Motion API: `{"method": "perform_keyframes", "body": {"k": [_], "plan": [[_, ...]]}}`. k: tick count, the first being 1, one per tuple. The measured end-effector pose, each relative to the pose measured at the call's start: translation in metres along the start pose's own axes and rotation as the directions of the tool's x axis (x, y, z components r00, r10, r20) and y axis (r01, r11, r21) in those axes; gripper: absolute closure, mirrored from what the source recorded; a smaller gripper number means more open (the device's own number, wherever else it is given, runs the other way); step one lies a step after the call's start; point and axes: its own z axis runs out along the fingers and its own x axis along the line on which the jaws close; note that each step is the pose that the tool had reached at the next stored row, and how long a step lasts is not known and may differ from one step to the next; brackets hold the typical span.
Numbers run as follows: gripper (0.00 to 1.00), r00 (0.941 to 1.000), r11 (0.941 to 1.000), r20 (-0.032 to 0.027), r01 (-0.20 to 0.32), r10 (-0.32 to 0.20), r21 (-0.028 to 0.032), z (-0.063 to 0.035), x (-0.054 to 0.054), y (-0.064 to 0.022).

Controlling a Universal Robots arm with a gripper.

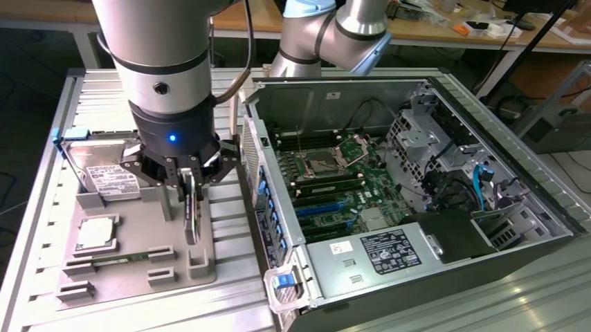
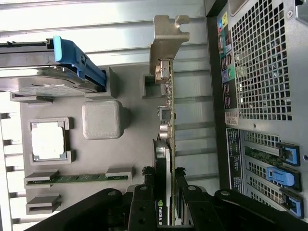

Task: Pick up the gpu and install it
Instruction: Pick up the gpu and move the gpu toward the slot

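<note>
The gpu [image 1: 191, 220] is a thin dark card held on edge above the grey tray [image 1: 138, 214], close to the open computer case [image 1: 517, 207]. In the wrist view the gpu [image 2: 167, 110] runs away from the camera, and its pale metal bracket [image 2: 166, 38] is at the far end, raised clear of the tray holder. My gripper [image 1: 189, 185] hangs straight down over the card. Its black fingers [image 2: 144, 195] flank the near end of the card, one on each side, and press against it. The gripper [image 2: 163, 195] is shut on the gpu, which is lifted off the tray.
The tray holds a silver hard drive [image 1: 106, 176] with a blue clip, a processor [image 1: 95, 234] and a green memory stick [image 1: 115, 259]. The motherboard [image 1: 333, 187] lies exposed inside the case. The case's rear panel [image 2: 260, 62] and blue slot latches [image 2: 281, 175] sit right beside the card.
</note>
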Motion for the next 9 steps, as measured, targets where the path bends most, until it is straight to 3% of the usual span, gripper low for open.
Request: {"method": "perform_keyframes", "body": {"k": [9], "plan": [[0.73, 1.0, 1.0, -0.0001, 0.0, 0.0, 0.0, -0.0063, -0.0002, 0.0003]]}}
